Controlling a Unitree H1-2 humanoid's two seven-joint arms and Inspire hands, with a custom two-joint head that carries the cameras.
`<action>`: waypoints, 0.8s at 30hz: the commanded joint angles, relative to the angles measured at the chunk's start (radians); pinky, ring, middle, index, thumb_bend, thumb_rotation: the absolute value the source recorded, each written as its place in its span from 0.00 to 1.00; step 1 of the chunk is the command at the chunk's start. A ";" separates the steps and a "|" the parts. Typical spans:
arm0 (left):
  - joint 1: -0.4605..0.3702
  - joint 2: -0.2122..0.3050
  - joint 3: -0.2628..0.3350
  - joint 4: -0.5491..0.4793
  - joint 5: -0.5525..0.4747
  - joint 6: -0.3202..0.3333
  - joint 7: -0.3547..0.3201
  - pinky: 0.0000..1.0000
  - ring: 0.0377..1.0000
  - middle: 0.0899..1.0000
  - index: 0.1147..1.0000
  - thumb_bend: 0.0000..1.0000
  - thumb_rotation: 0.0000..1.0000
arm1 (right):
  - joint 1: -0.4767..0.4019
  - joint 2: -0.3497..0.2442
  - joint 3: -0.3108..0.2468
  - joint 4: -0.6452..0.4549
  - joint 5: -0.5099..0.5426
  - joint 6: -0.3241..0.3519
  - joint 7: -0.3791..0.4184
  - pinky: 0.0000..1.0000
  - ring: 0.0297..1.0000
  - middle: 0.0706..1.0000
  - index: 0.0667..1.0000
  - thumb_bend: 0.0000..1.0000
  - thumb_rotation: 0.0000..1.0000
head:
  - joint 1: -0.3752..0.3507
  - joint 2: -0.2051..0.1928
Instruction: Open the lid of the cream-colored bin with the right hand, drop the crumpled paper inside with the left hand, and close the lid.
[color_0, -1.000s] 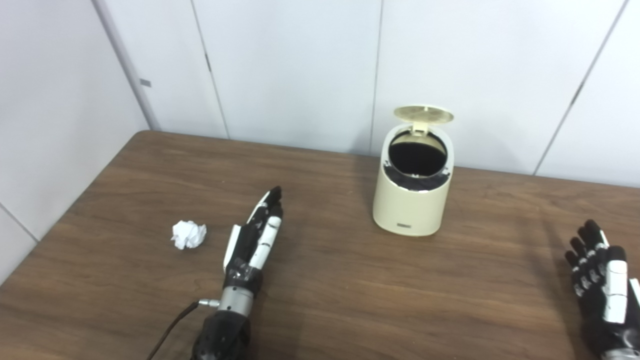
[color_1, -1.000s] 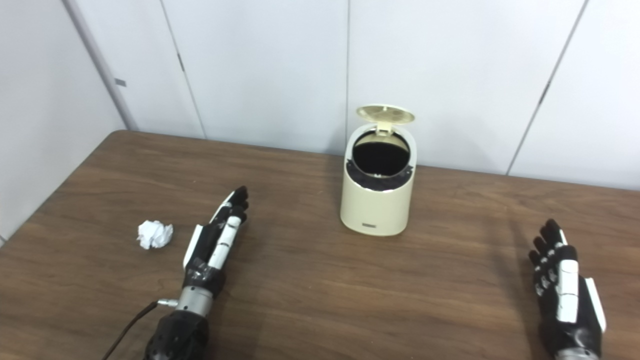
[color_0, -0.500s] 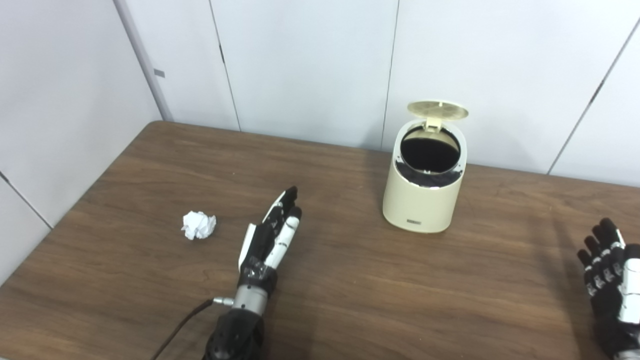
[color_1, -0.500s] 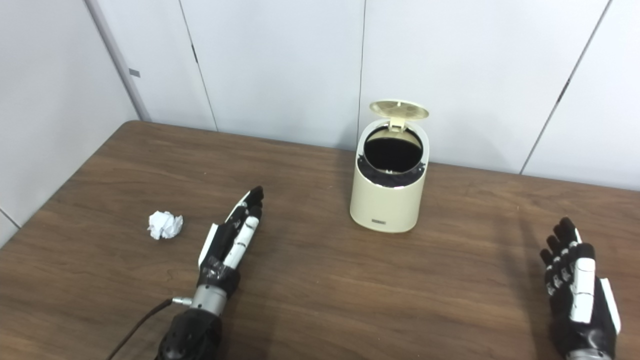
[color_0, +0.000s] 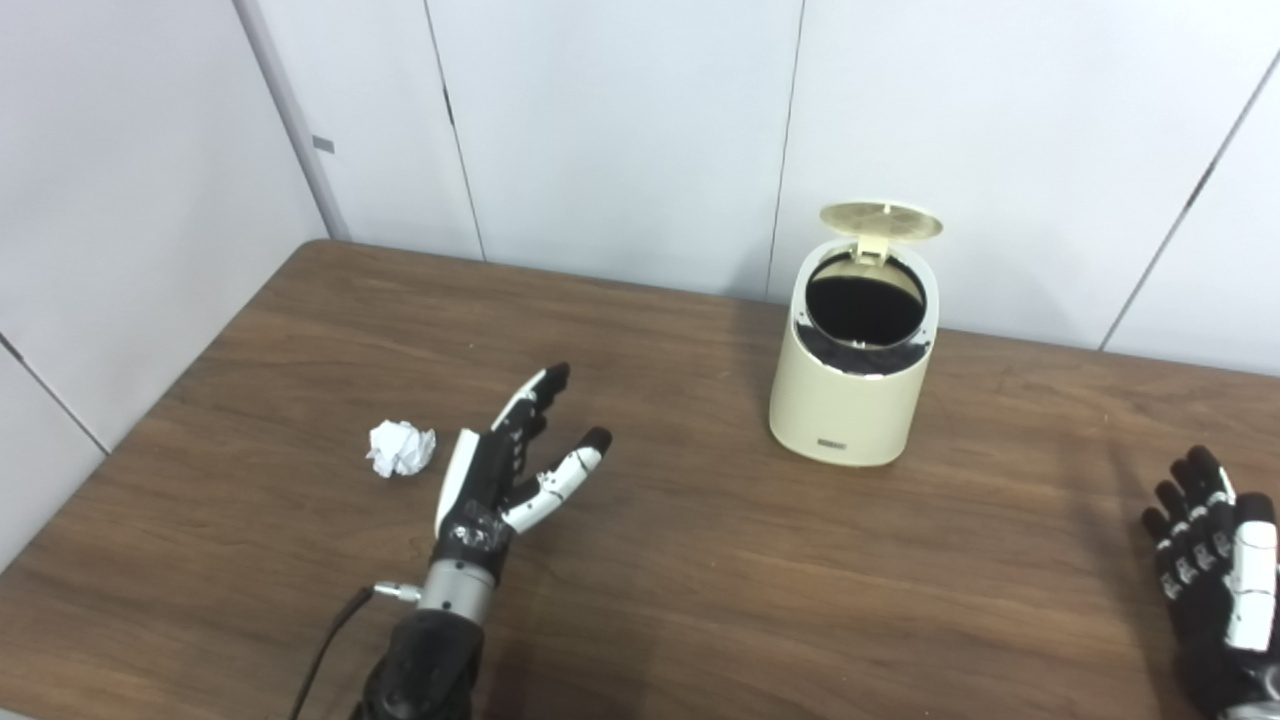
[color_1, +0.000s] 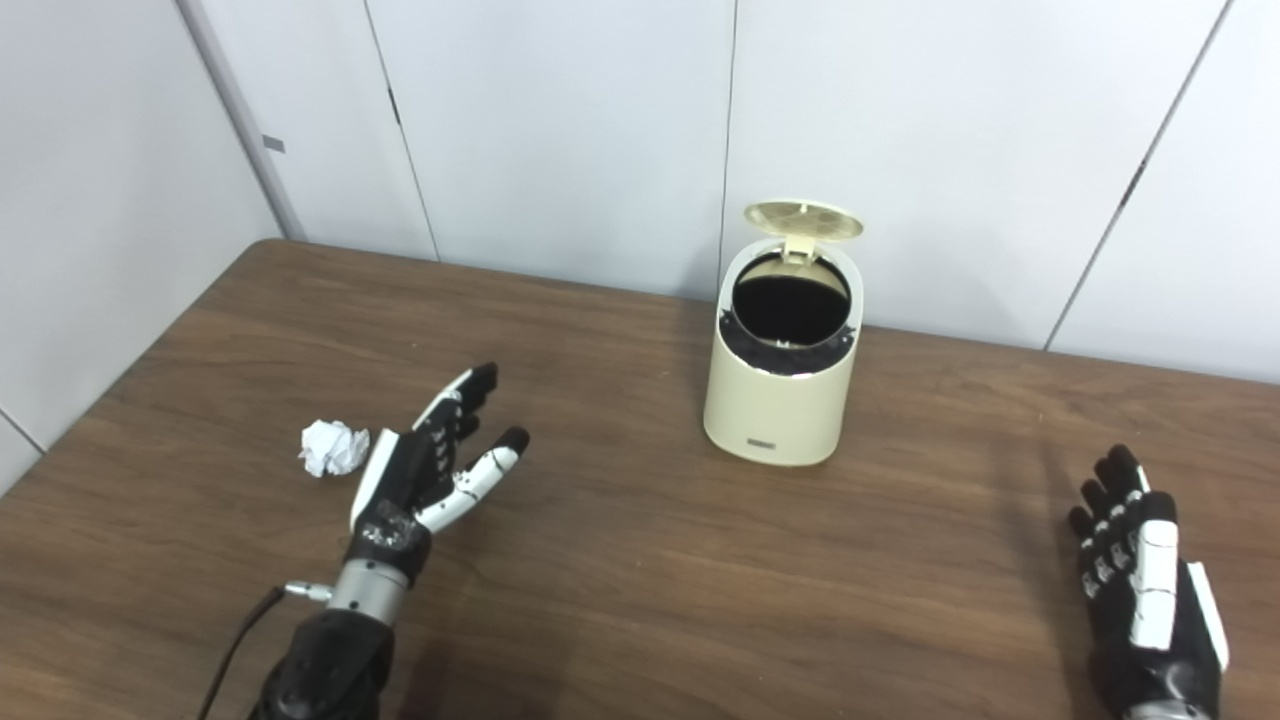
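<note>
We see the cream-coloured round plastic bin (color_0: 853, 390) standing on the brown wood-grain bench (color_0: 700, 590) near the far wall, its round hinged lid (color_0: 880, 219) tipped up and back; the inside is black, and we cannot make out any contents; the small white ball of crumpled paper (color_0: 400, 448) lies on the bench, just left of our black-and-white left hand (color_0: 505, 465) and not touching it; that hand holds nothing, fingers extended and thumb spread wide; our right hand (color_1: 1140, 580) sits at the lower right, partly cut off by the frame in the left eye view, fingers straight, slightly apart and empty.
</note>
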 joint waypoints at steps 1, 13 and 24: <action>-0.019 0.025 0.007 -0.055 0.033 0.002 0.008 0.94 0.95 0.91 0.91 0.72 0.39 | -0.023 -0.003 -0.005 -0.021 0.003 -0.041 0.005 1.00 1.00 1.00 0.98 0.47 1.00 | 0.002 0.000; -0.038 0.114 0.044 -0.157 0.156 0.090 0.005 0.96 0.92 0.88 0.90 0.78 0.30 | -0.017 0.001 0.003 -0.029 0.006 -0.041 0.013 1.00 1.00 1.00 0.99 0.47 1.00 | -0.010 -0.009; -0.051 0.265 0.036 -0.164 0.409 0.145 -0.029 0.80 0.88 0.88 0.86 0.84 0.30 | -0.013 0.000 0.008 -0.021 0.007 -0.059 0.021 1.00 1.00 1.00 0.99 0.44 1.00 | -0.018 -0.006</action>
